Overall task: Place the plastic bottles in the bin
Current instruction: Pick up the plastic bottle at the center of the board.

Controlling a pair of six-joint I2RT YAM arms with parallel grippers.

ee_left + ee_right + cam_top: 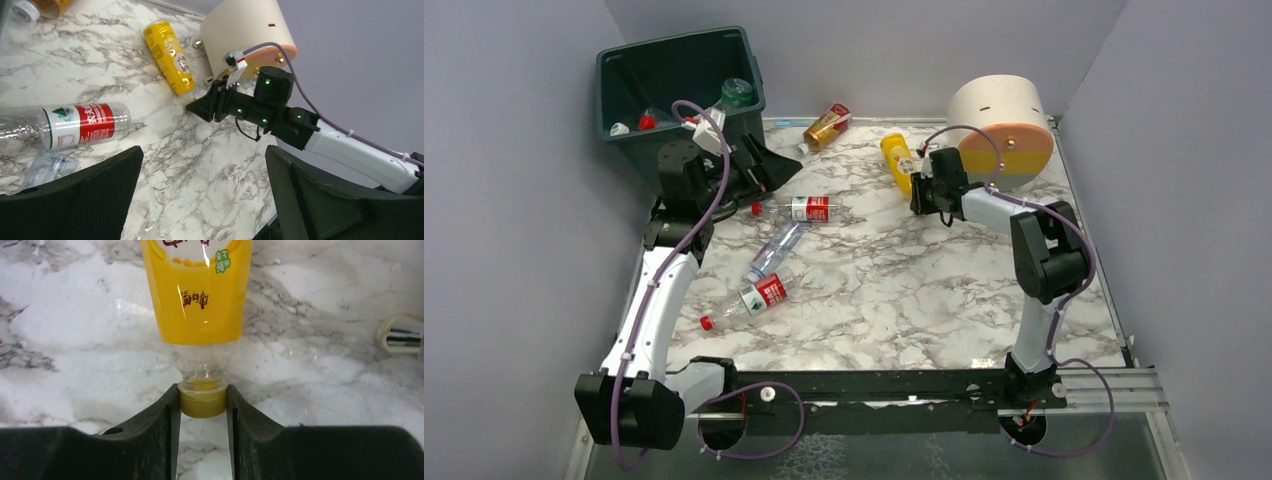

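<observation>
The dark green bin stands at the far left with several bottles inside, one green-capped. My right gripper is shut on the cap of a yellow bottle that lies on the table. My left gripper is open and empty, high beside the bin's front right corner. Its fingers frame bare marble. A red-labelled clear bottle lies just in front of it. Two more clear bottles lie nearer. An amber bottle lies at the back.
The big cream cylinder with a pink and yellow face lies at the back right, close behind my right gripper. Grey walls close in the marble table on three sides. A metal rail runs along the near edge.
</observation>
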